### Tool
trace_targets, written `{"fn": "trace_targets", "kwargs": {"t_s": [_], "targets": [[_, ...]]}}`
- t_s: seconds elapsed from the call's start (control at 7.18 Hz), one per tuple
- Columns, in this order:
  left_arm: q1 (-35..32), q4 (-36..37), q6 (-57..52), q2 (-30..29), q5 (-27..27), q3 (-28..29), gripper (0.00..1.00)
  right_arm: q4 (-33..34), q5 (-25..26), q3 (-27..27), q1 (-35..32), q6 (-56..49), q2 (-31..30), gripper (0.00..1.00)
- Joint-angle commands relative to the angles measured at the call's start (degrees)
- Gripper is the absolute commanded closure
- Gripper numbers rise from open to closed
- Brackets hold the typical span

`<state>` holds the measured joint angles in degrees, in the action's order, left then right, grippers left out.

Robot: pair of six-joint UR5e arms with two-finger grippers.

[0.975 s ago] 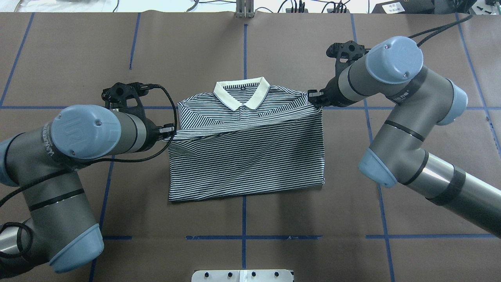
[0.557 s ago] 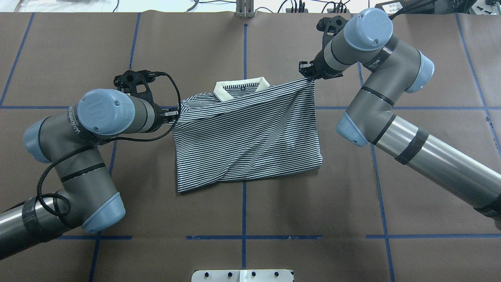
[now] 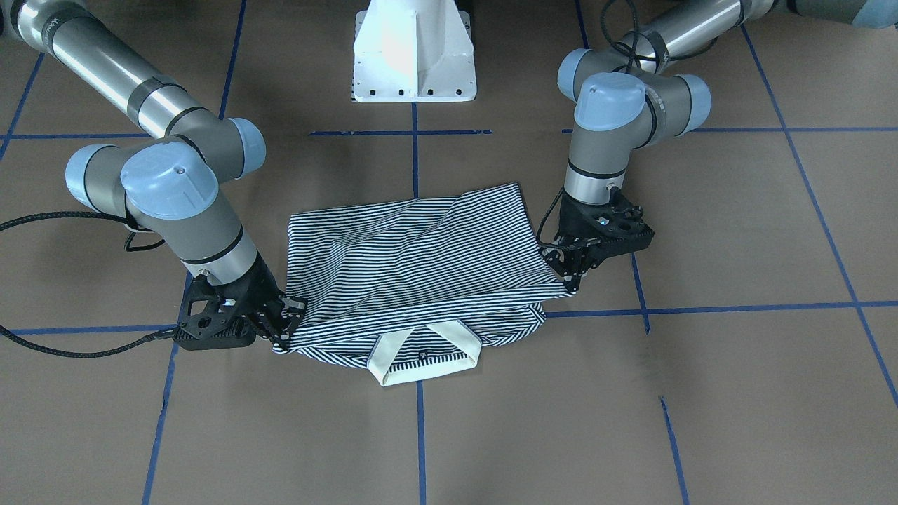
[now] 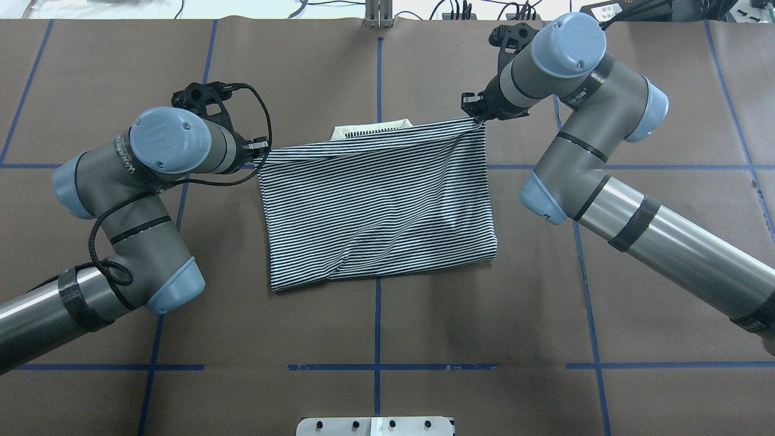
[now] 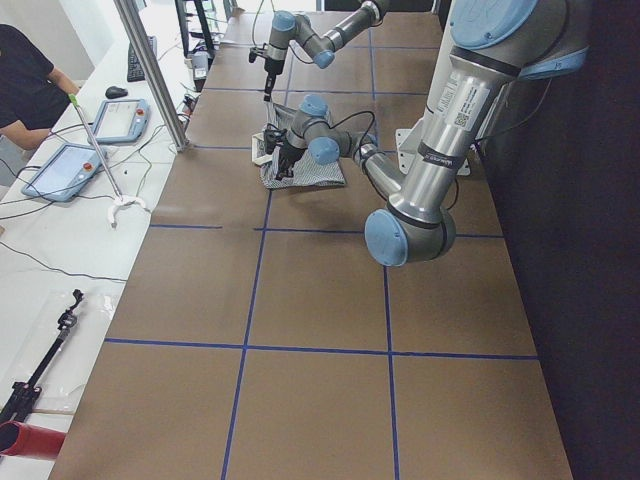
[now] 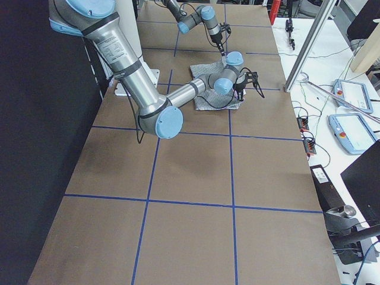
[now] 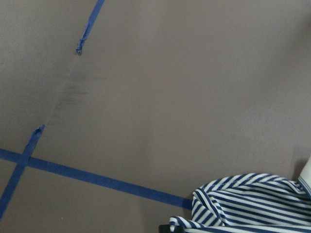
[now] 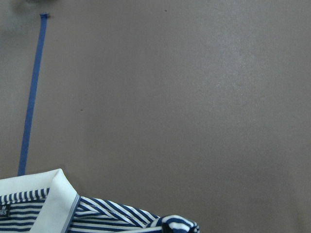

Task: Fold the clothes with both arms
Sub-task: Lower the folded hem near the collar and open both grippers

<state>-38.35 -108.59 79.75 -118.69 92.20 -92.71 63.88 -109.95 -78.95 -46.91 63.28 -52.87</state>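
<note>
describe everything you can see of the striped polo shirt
The polo shirt looks like soft fabric with thin navy-and-white stripes and a cream collar. It lies folded double on the brown table, its upper layer drawn over most of the collar. The left claw and right claw each pinch one far corner of that layer, which wrinkles diagonally between them.
</note>
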Motion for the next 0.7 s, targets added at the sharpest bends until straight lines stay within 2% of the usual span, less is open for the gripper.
{"fn": "trace_targets", "kwargs": {"t_s": [0.0, 0.56], "targets": [[-0.32, -1.45, 0.85, -1.71, 0.00, 3.15, 1.00, -0.25, 0.00, 0.02, 0.15, 0.00, 0.04, 1.00], [-1.55, -1.45, 0.50, -1.89, 0.00, 4.38, 1.00, -0.25, 0.09, 0.11, 0.42, 0.00, 0.04, 1.00]]}}
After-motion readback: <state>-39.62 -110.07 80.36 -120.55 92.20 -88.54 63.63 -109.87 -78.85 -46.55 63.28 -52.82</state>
